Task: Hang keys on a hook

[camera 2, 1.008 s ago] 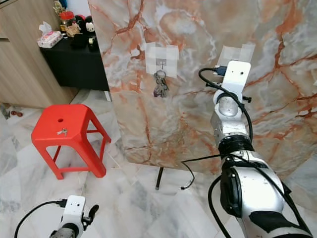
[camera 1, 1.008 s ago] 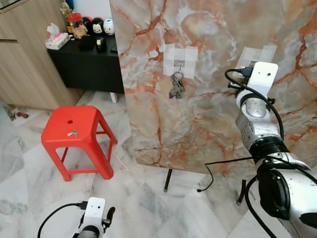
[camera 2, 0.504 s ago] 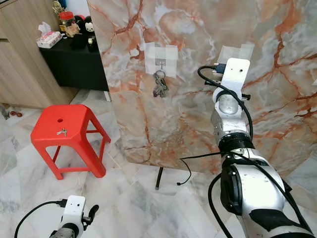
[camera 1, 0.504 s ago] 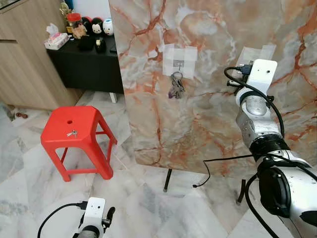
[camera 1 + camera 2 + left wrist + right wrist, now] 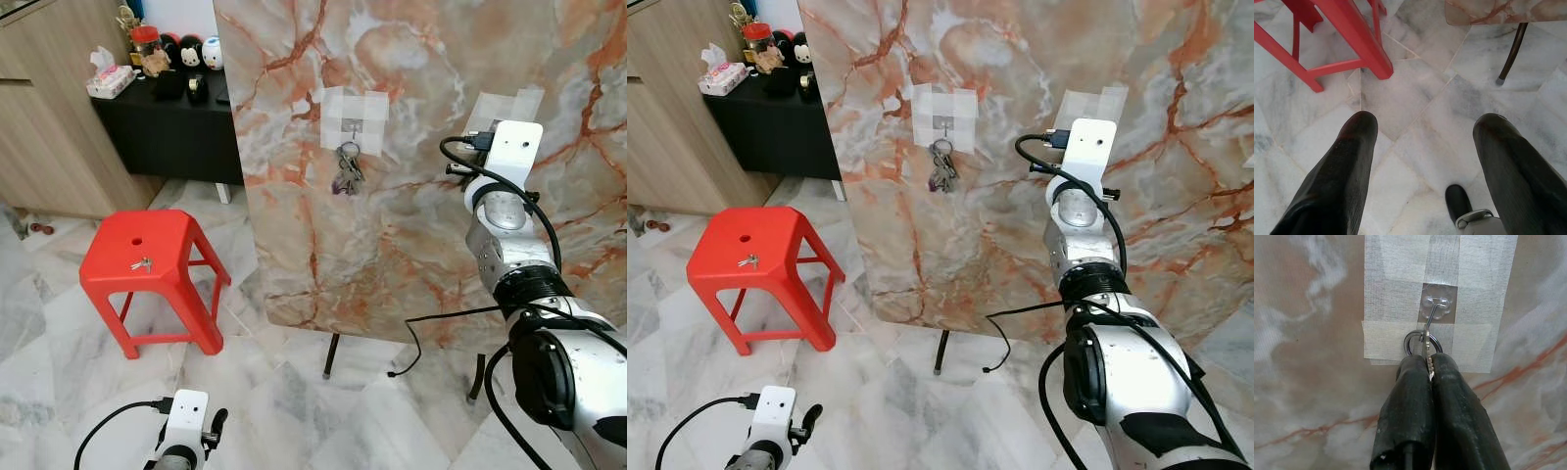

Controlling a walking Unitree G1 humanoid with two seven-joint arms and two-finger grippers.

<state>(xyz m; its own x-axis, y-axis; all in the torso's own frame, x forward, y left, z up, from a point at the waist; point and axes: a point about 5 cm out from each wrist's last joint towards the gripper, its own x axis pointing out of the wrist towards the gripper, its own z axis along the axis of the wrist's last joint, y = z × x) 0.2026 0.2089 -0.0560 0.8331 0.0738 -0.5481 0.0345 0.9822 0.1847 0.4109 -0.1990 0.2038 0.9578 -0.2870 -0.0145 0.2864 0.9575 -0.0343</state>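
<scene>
At the taped hook (image 5: 1436, 308) on the marble panel (image 5: 411, 235), the right gripper (image 5: 1430, 369) held a key (image 5: 1427, 352) edge-on, its two black fingers pinched tight on the blade with no gap between them. The key's split ring (image 5: 1420, 340) sat just below the hook, touching or nearly touching the wire; whether the ring was already over the wire could not be told.

Judgement on handling: the key is small, light, stiff metal and likely slippery between smooth pads. A grip on the flat blade, as held, leaves the ring free to swing, so the ring may turn away from the wire. The hook is a thin wire on a clear plastic pad held by masking tape (image 5: 1396, 293), so hard pushing could peel it off.

Around it: a second taped hook to the robot's left already carried a bunch of keys (image 5: 347, 168), well apart from the working hook. A few more small keys (image 5: 143, 263) lay on the red stool (image 5: 147, 264), beside its centre hole. A black cabinet (image 5: 167, 127) with toys and a tissue box stood behind the stool. Nothing stood between gripper and hook.

The left gripper (image 5: 1422, 147) hung idle over the marble floor (image 5: 1405, 98), fingers spread wide, holding nothing.
</scene>
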